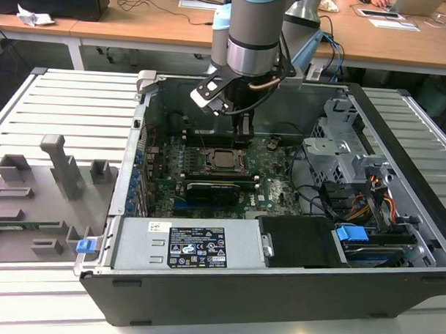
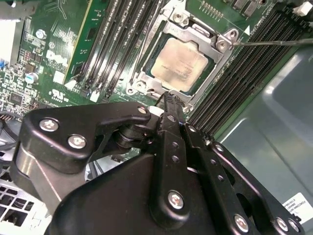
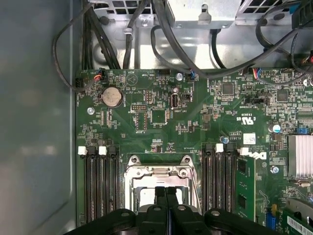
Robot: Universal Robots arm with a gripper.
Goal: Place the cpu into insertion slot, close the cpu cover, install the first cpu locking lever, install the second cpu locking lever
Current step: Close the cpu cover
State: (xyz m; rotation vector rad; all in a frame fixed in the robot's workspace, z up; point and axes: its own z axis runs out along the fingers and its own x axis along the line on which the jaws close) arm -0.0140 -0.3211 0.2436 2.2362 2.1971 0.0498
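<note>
The cpu [image 2: 183, 63] lies flat in the insertion slot [image 1: 225, 160] on the green motherboard, its silvery top facing up. The cpu cover [image 2: 146, 78] is down around it as a silver frame; the first wrist view shows the cover [image 3: 159, 171] between the memory slots. A thin metal locking lever [image 2: 274, 43] sticks out from one corner of the socket. My gripper [image 2: 168, 98] hangs just over the socket's edge, fingers shut together with nothing between them. The gripper [image 3: 165, 196] hides part of the chip. In the exterior view the gripper [image 1: 242, 135] hovers slightly behind the socket.
The open computer case [image 1: 400, 129] has tall walls around the board. Black memory slots [image 3: 98, 181] flank the socket on both sides. A long black card [image 1: 215, 190] lies in front of it. Drive cage [image 1: 341, 153] and cables [image 1: 368, 205] stand at the exterior view's right.
</note>
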